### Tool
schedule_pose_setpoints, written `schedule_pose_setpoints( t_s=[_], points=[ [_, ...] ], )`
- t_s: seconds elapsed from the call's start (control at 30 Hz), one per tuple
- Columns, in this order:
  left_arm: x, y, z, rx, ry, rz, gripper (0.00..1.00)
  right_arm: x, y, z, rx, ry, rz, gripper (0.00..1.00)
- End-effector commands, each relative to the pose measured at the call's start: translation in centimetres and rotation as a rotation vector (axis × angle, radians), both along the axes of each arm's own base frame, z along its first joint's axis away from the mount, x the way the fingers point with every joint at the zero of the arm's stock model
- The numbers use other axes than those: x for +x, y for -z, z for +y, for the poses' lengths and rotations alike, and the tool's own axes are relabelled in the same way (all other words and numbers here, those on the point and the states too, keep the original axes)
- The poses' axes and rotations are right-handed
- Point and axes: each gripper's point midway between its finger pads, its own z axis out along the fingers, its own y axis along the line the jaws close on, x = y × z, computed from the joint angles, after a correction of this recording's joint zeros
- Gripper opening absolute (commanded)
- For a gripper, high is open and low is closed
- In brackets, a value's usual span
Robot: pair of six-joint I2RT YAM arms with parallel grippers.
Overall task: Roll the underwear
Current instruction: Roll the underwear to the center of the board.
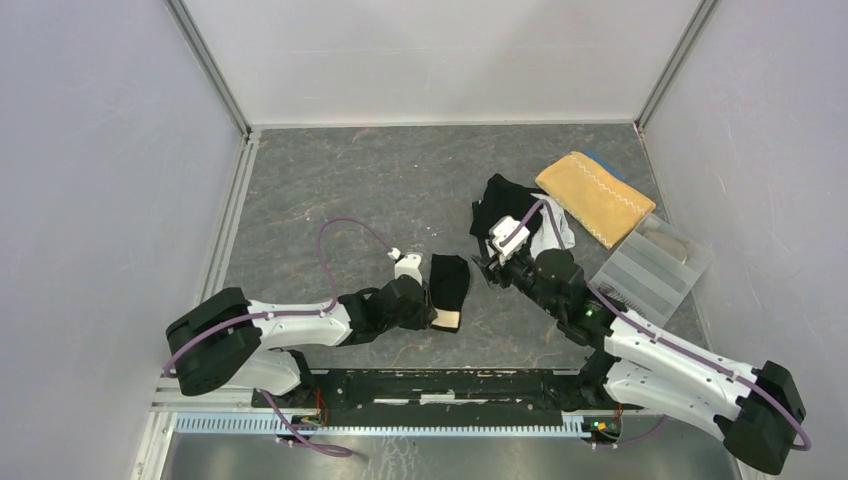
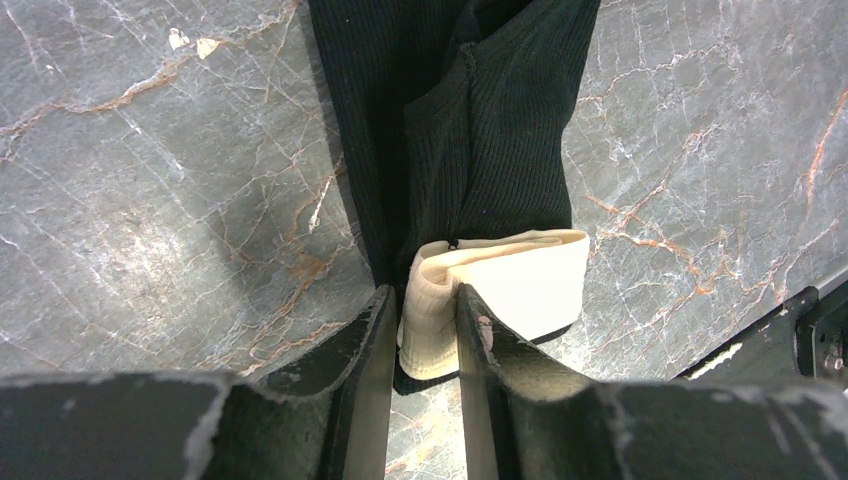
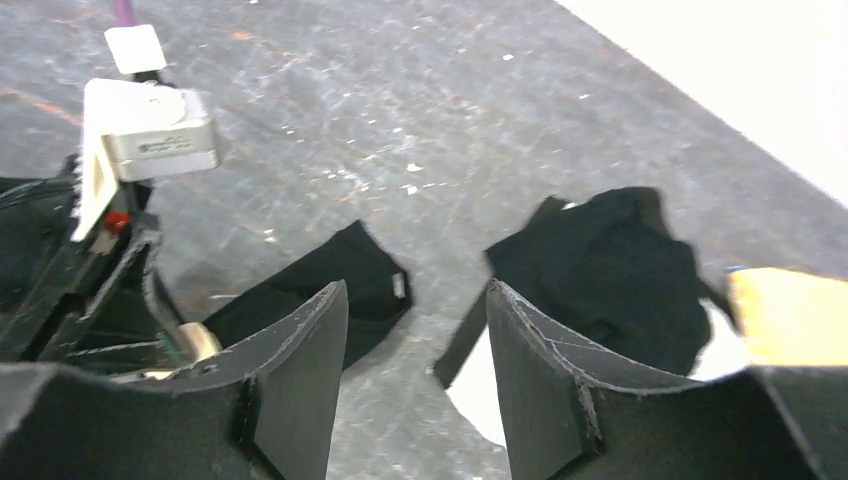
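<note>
On the bench (image 1: pixel 350 190): two black garments (image 1: pixel 448 283) (image 1: pixel 497 198) and one white garment (image 1: pixel 563 228). Also one yellow towel (image 1: pixel 595 195) and one clear tray (image 1: pixel 636 278).

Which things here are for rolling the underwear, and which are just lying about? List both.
For the job:
- black underwear with a beige band, between the left gripper's closing fingers
- underwear pile, black and white
- right gripper, open and empty

Lying about:
- yellow towel
- clear tray with dividers
</note>
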Motion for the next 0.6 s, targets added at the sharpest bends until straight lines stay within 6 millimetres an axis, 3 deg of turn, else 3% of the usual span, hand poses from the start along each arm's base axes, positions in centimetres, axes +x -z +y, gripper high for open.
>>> schedule_pose_setpoints(
  t_s=[0.0,0.03,0.17,0.23,0.4,0.57],
  points=[
    [-1.1,3.1,3.2,0.155,-0.011,0.052,0.34,2.0,-5.3,-2.3,-0.082,0.115,-0.138,0.71],
    [-1.1,3.1,3.2,0.154,-0.011,0.053,0.34,2.0,-5.8,-2.5,-0.074,0.125,-0.135,0.77],
    [-1.2,3.3,3.0,0.152,-0.001,0.058,0.34,0.8,-6.2,-1.9,-0.057,0.032,-0.199,0.85],
    [-1.3,3.3,2.8,0.151,0.012,0.062,0.34,0.5,-5.4,-1.6,-0.09,-0.001,-0.188,0.84],
    [-1.4,3.4,2.8,0.162,0.029,0.064,0.34,-1.9,-1.6,0.0,-0.223,-0.14,-0.22,0.78],
    [-1.7,3.8,3.0,0.164,0.029,0.075,0.33,-6.0,3.2,1.3,-0.392,-0.223,-0.278,0.77]
  ],
)
